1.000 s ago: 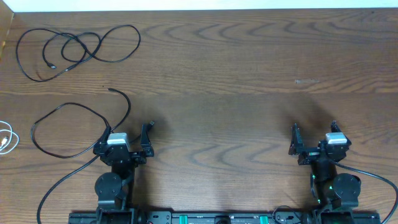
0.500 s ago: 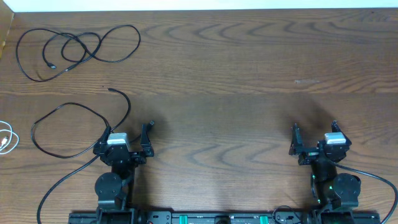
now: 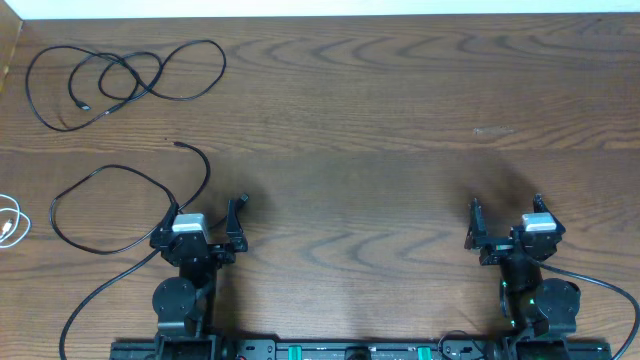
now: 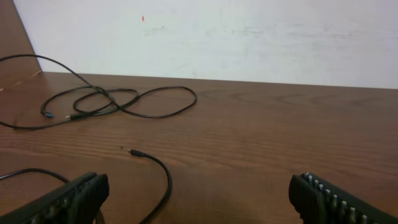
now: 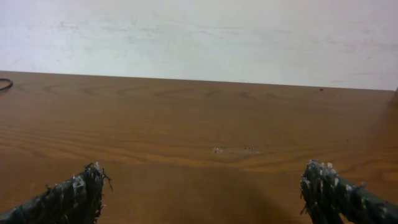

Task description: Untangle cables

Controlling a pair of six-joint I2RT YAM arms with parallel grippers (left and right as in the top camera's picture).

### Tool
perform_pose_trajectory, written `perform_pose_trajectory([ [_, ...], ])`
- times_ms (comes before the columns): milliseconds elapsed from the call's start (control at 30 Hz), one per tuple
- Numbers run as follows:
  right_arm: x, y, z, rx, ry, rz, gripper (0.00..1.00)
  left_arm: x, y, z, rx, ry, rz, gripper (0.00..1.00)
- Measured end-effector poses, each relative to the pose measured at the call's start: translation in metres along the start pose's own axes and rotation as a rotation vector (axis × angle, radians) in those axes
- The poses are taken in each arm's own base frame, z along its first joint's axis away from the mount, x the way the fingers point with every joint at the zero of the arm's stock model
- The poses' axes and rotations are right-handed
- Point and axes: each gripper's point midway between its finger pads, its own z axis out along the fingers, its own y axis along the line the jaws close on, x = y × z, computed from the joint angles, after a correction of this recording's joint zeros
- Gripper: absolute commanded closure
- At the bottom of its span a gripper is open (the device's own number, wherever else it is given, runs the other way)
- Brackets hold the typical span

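Left tool (image 3: pixel 207 208) and right tool (image 3: pixel 505 205) both gape empty; I'd pinch the looped black cable (image 3: pixel 125 75) near one end.

A brown wood-grain counter (image 3: pixel 340 120) fills the overhead view, its grain running left to right in long wavy bands. A small pale scuff (image 3: pixel 492 130) sits on it right of centre, in the upper half of the frame. A white wall (image 4: pixel 249 37) runs along the counter's far edge, with a tiny red speck (image 4: pixel 142 18) near its top left. A brown board (image 4: pixel 12 43) stands at the upper left corner.
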Motion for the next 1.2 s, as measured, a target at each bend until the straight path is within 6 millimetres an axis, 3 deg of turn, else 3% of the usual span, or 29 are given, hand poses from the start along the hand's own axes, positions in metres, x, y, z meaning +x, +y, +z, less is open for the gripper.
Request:
perform_pose_trajectory([
  [1200, 0.0000, 0.0000, 0.0000, 0.000, 0.000, 0.000, 0.01, 0.0000, -0.0001, 0.0000, 0.000, 0.000, -0.031, 0.02],
])
